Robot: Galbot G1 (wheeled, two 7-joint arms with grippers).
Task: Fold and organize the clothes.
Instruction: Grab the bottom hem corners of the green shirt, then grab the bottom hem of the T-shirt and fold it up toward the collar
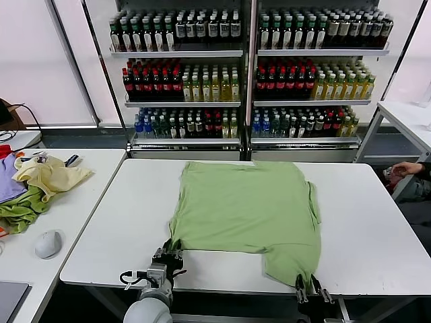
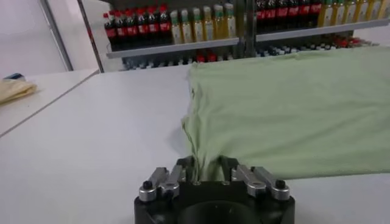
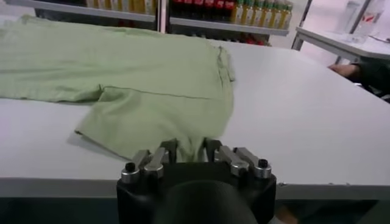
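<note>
- The left gripper (image 1: pixel 170 254) sits at the near edge of the white desk (image 1: pixel 377 229), at about 7 o'clock from the shirt's middle; its jaws are closing on the near-left corner of the light-green shirt (image 1: pixel 246 205), and in the left wrist view the cloth bunches up between the fingers (image 2: pixel 183 167) of the left gripper (image 2: pixel 206 171).
- The right gripper (image 1: pixel 308 288) is at the desk's near edge at about 5 o'clock; its jaws are closing on the lowest tip of the shirt's near-right flap. In the right wrist view the fabric is drawn into a narrow fold between the fingers (image 3: pixel 167 149) of the right gripper (image 3: pixel 190 152).
- The shirt (image 3: pixel 122 61) lies spread flat in the middle of the desk, plain side up, with its far edge toward 12 o'clock, and the near-right flap hangs closer to the desk edge than the rest of the hem.
- The shirt (image 2: pixel 292 103) shows small wrinkles at each gripper and along its side edges.
- At 12 o'clock behind the desk stand shelves (image 1: pixel 249 52) packed with rows of bottles (image 1: pixel 175 28).
- On a second desk (image 1: pixel 81 222) at 9 o'clock lie a pale yellow garment (image 1: pixel 50 176), a darker green garment (image 1: pixel 20 212) and a purple garment (image 1: pixel 8 182) in a loose pile, with a grey mouse (image 1: pixel 48 243) nearer the front.
- A person's hand (image 1: pixel 403 168) rests at the desk's edge at about 3 o'clock.
</note>
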